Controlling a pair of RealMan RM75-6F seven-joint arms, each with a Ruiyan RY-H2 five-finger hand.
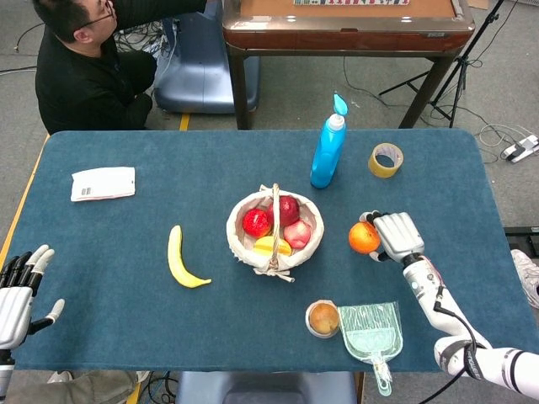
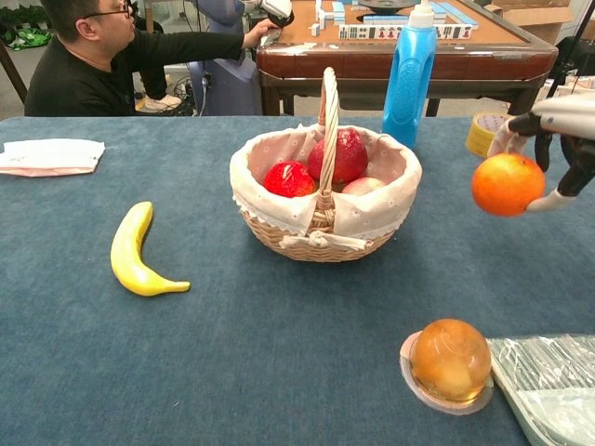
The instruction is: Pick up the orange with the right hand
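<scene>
The orange hangs clear of the blue table, to the right of the wicker basket. My right hand grips it from the right side, fingers curled over its top and thumb below. My left hand rests at the table's front left corner with its fingers spread and nothing in them; it shows only in the head view.
The basket holds red apples and other fruit. A blue bottle and a tape roll stand behind. A jelly cup, a clear dustpan, a banana and a white packet also lie on the table. A man crouches at the far left.
</scene>
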